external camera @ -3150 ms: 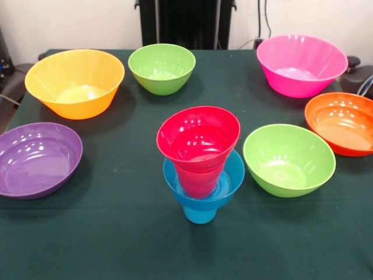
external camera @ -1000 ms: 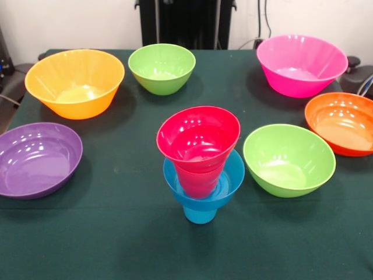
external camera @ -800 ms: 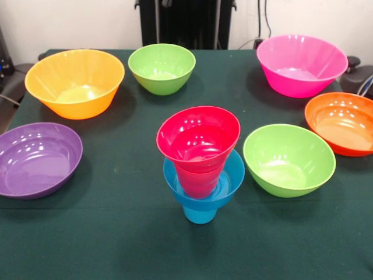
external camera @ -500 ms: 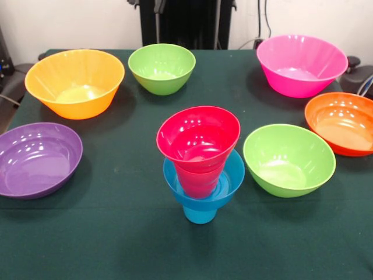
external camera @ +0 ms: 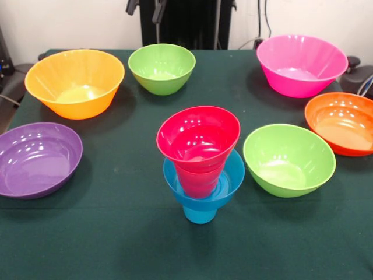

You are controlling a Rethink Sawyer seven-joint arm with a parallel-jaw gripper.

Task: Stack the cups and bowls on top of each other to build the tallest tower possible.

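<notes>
The tower stands at the table's near middle: a sky-blue cup [external camera: 199,214] at the bottom, a small blue bowl [external camera: 232,174] on it, a red cup [external camera: 198,182] in that bowl, and a small red bowl [external camera: 198,137] on top, tilted toward the camera. Two lime green bowls stand apart, one at the far middle [external camera: 162,67] and one right of the tower [external camera: 288,159]. My gripper [external camera: 143,13] shows only its two fingertips at the top edge, above the far green bowl. The fingertips are apart with nothing between them.
A yellow-orange bowl [external camera: 74,81] stands at the far left and a purple bowl [external camera: 36,158] at the left edge. A pink bowl [external camera: 301,63] is at the far right and an orange bowl [external camera: 342,121] at the right edge. All rest on the green table cloth [external camera: 105,233].
My gripper's fingertips have come down into view at the top edge. The tower and the bowls have not moved.
</notes>
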